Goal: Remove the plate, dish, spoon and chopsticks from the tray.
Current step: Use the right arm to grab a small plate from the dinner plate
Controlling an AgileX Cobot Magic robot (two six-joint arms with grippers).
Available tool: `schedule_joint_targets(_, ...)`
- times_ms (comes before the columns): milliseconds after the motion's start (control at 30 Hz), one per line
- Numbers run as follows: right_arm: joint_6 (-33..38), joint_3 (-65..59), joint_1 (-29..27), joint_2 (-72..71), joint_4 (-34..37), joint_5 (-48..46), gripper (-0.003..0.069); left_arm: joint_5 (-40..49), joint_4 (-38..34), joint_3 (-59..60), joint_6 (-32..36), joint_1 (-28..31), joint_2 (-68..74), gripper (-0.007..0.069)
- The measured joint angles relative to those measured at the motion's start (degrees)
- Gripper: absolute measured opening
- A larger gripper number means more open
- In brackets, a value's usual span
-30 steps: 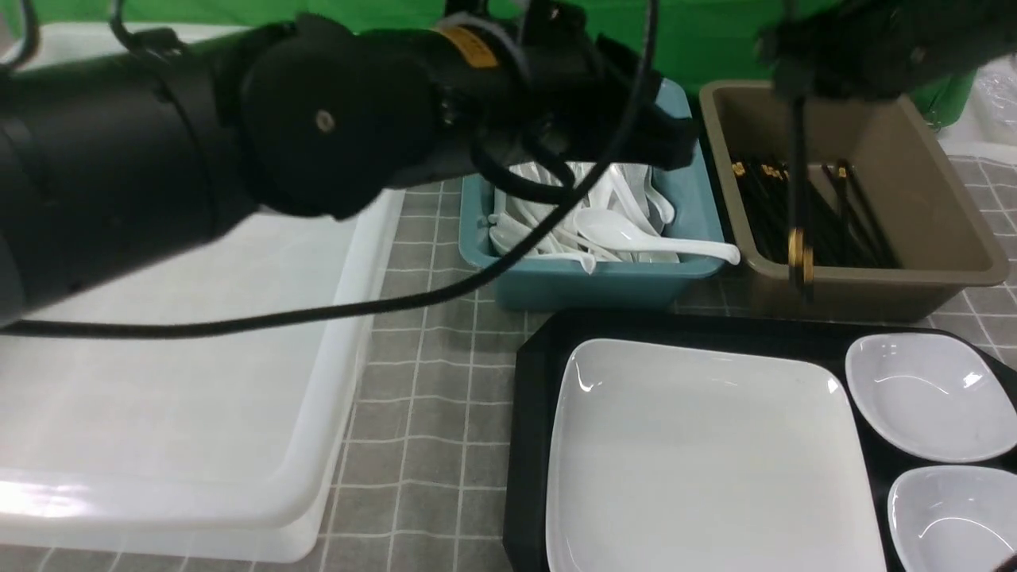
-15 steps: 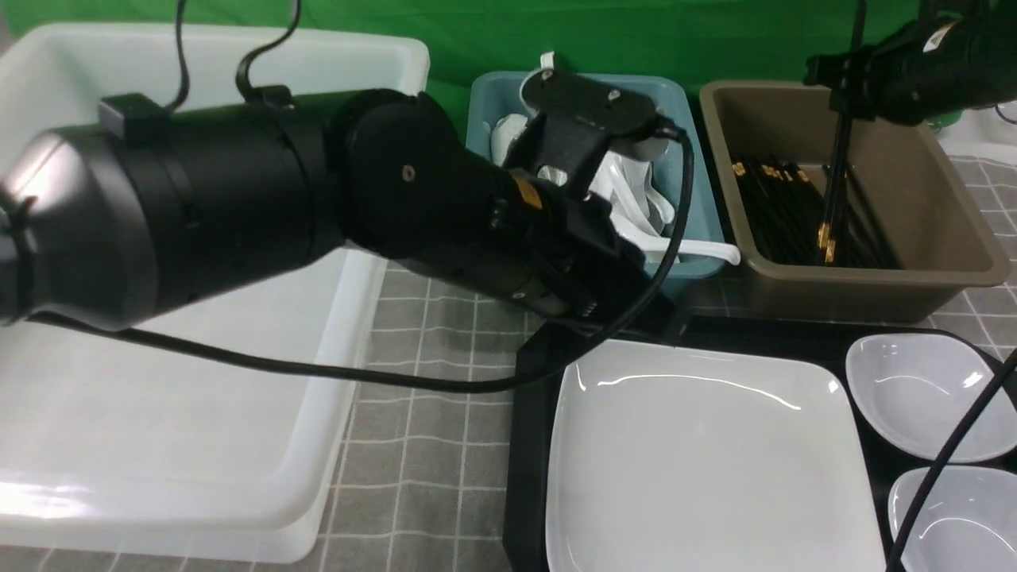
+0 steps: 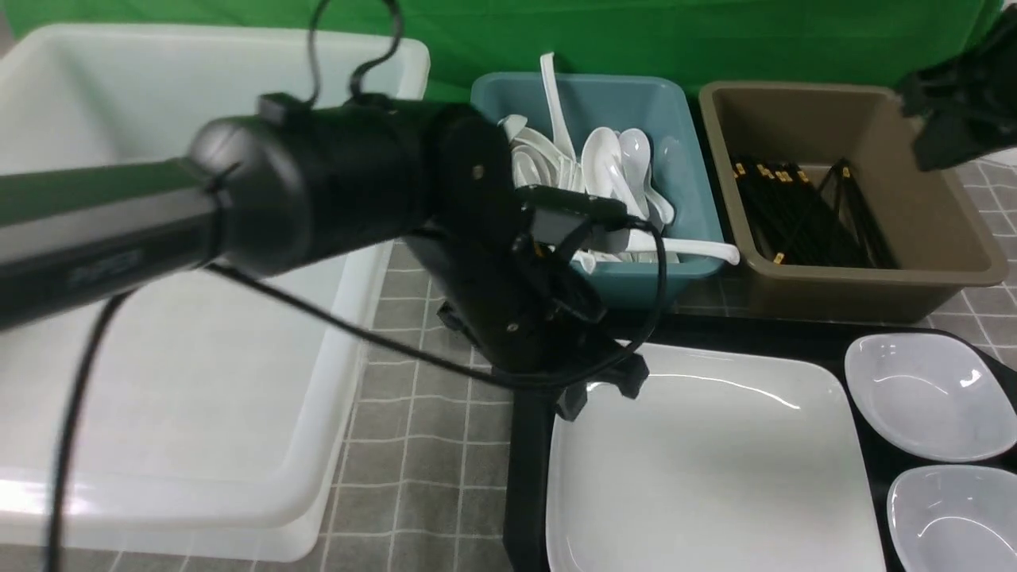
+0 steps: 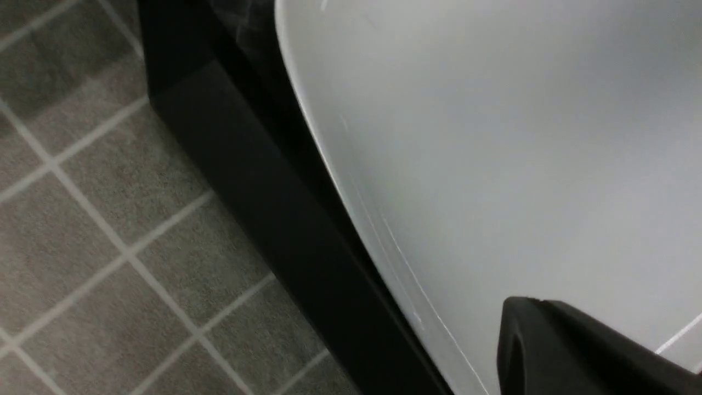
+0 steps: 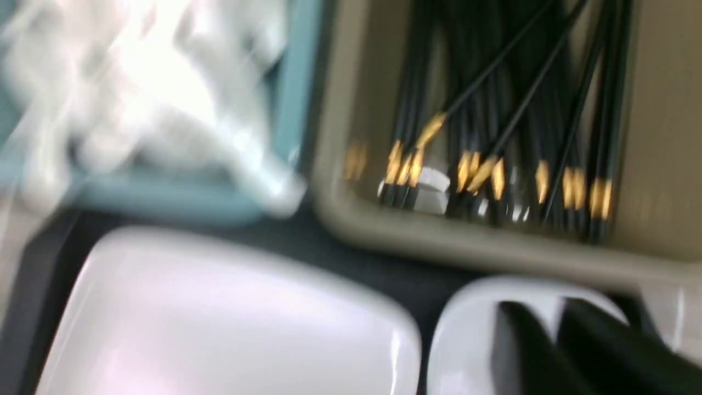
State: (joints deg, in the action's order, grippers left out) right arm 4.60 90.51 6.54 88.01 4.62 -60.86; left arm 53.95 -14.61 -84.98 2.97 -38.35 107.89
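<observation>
While left end effector (image 3: 602,396) hangs spread, right end effector (image 5: 545,315) grip unreadable | teal plastic bin (image 3: 659,287): white soup spoons (image 3: 604,163) | brown plastic tub (image 3: 858,298): thin black chopsticks (image 3: 794,214) | black textured tray (image 3: 528,445): large rounded-square white plate (image 3: 707,469)

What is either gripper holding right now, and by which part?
Nothing. The left gripper is open at the plate's corner, not closed on it; the right gripper shows empty fingers above a small dish.

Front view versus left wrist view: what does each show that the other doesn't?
Front only: the blue tub of spoons, the brown tub of chopsticks, two small dishes on the tray, the white bin. Left wrist only: a close-up of the plate rim beside the tray wall. Both: plate, tray, grey checked cloth, left pincer at the plate's edge.
</observation>
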Motion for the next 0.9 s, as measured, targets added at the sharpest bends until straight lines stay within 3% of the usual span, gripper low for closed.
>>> schedule_joint_targets(167,0.8,-12.1,3.9,-12.9,1.6,-0.8,0.0027,4.1,3.2,-9.8,-3.4,0.0,5.9,0.0003)
schedule_joint_targets(300,0.9,-21.9,6.9,-20.7,3.5,1.6,0.0026,2.3,6.3,-13.7,-3.9,0.0,8.3,0.0017)
schedule_joint_targets(400,0.9,-27.9,7.9,-25.5,3.8,2.6,0.0024,-0.6,9.1,-14.2,-4.2,0.1,9.4,0.0064)
schedule_joint_targets(500,0.8,-32.7,7.9,-29.8,2.2,2.9,0.0024,-1.5,9.8,-14.2,-4.2,0.1,10.4,0.016)
schedule_joint_targets(667,-0.8,-39.9,7.9,-31.7,-5.7,3.4,0.0024,0.8,4.4,-14.5,-4.1,0.1,10.5,0.0248)
schedule_joint_targets(767,-0.9,-43.2,7.9,-30.4,-6.8,4.3,0.003,3.6,2.0,-14.6,-3.0,0.1,10.5,0.0245)
schedule_joint_targets(900,-0.9,-48.8,7.9,-25.4,-6.9,7.5,0.015,9.1,1.2,-14.6,-0.3,0.0,10.3,0.0161)
